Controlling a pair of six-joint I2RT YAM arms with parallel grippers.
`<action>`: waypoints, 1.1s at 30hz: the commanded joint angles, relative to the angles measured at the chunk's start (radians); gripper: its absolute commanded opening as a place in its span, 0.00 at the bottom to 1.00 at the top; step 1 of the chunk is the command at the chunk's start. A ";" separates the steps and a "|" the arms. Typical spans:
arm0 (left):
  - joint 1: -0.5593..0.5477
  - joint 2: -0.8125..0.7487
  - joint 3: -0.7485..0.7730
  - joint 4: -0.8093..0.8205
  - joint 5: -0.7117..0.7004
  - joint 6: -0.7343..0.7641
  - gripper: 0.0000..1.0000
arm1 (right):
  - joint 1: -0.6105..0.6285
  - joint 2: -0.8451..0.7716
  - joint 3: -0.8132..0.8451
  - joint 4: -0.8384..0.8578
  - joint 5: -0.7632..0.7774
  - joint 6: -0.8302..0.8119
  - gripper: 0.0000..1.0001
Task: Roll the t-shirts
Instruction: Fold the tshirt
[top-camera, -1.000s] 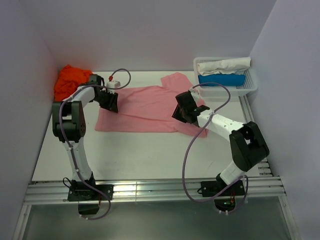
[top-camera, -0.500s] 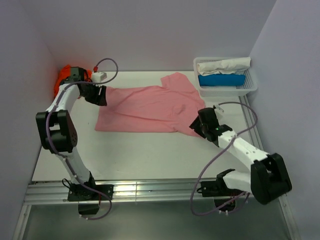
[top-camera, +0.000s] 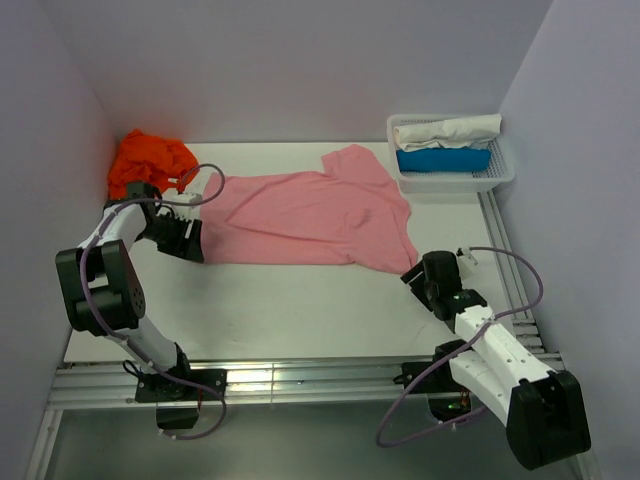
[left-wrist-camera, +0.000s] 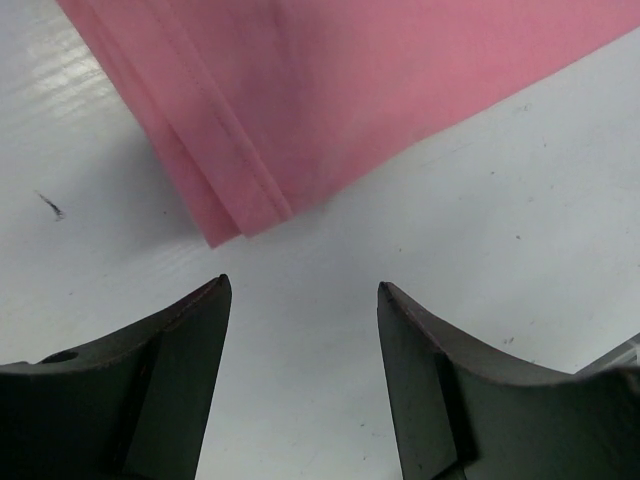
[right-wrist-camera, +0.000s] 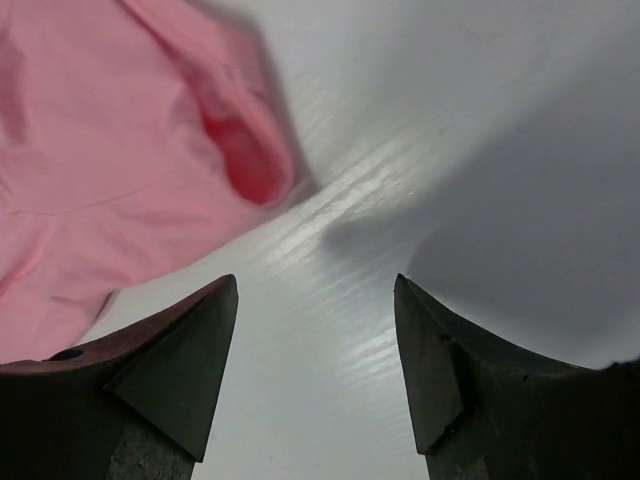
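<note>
Two grippers, fingers apart and empty: left gripper (left-wrist-camera: 303, 290) at the hem corner of the pink t-shirt (top-camera: 300, 215), right gripper (right-wrist-camera: 316, 283) by its near sleeve; apparently pre-roll, next requiring firm cloth pinches.

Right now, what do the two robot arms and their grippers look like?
The left arm and right arm are white tubular links joined by bulky black joints, each trailed by a loose, thin lilac cable. The left gripper and right gripper each have two dark grey, wedge-shaped fingers tapering to narrow tips.
</note>
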 joint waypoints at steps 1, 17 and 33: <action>0.005 -0.044 -0.033 0.062 0.046 -0.018 0.66 | -0.042 0.029 -0.031 0.080 -0.014 0.009 0.71; 0.037 0.028 -0.090 0.210 0.028 -0.125 0.69 | -0.080 0.263 0.052 0.222 -0.030 -0.011 0.65; 0.039 0.163 -0.047 0.259 0.082 -0.170 0.56 | -0.080 0.297 0.110 0.190 -0.021 -0.034 0.50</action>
